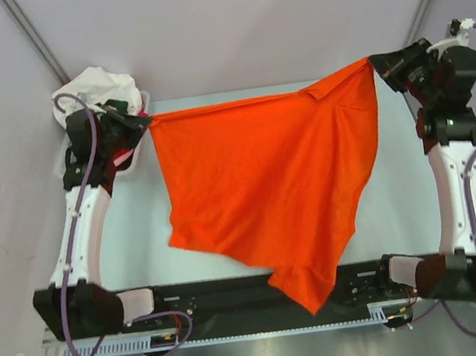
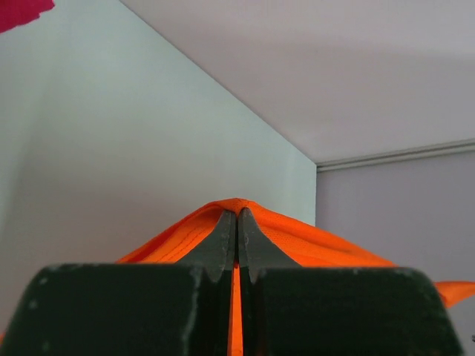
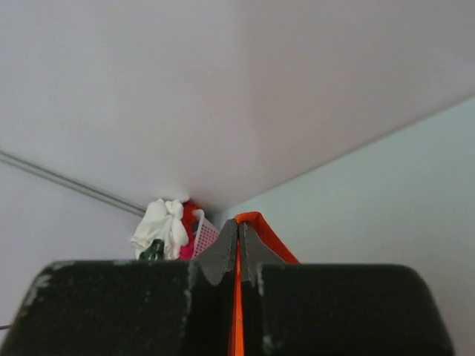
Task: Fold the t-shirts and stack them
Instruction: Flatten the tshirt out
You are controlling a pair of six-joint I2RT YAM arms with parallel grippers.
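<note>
A bright orange t-shirt [image 1: 274, 182] hangs stretched between my two grippers above the table, its lower part drooping over the near edge. My left gripper [image 1: 144, 120] is shut on its left top corner; in the left wrist view the orange cloth [image 2: 297, 237] is pinched between the closed fingers [image 2: 223, 241]. My right gripper [image 1: 376, 63] is shut on the right top corner; orange cloth [image 3: 260, 222] shows between its closed fingers [image 3: 249, 248]. White [image 1: 99, 86], red and pink shirts are piled in the basket at the far left, also in the right wrist view [image 3: 159, 226].
A white slatted basket [image 1: 142, 98] stands at the far left corner, partly behind my left arm; it also shows in the right wrist view [image 3: 204, 233]. The pale table [image 1: 408, 199] runs between grey walls. A black rail [image 1: 218, 295] runs along the near edge.
</note>
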